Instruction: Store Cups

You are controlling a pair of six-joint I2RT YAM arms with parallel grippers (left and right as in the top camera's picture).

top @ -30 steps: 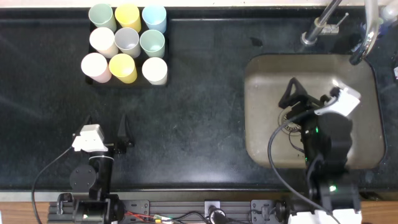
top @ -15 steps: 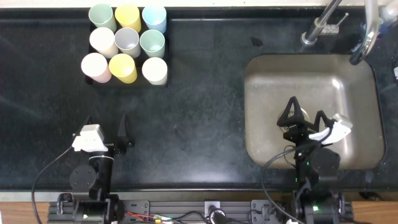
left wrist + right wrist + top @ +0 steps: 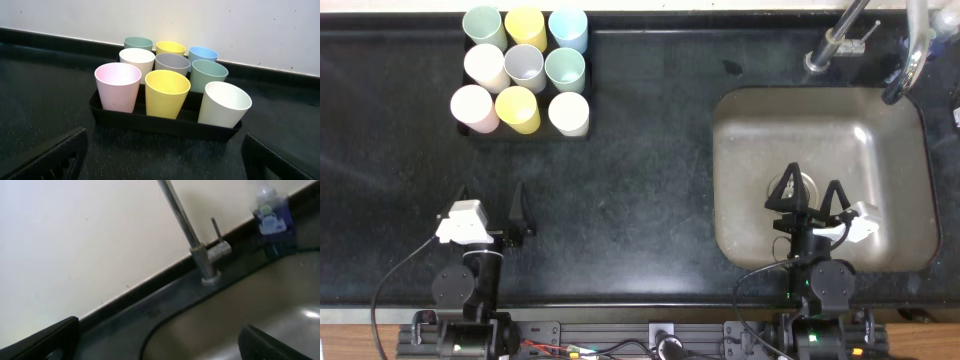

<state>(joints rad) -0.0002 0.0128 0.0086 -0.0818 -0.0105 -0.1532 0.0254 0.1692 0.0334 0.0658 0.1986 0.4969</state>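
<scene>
Pastel plastic cups (image 3: 525, 62), nine in all, fill a black rectangular tray (image 3: 165, 125) at the far left of the dark speckled counter (image 3: 640, 180). My left gripper (image 3: 490, 203) sits well short of them, jaws apart. My right gripper (image 3: 811, 193) hangs over the stainless steel sink (image 3: 880, 130), jaws likewise apart.
</scene>
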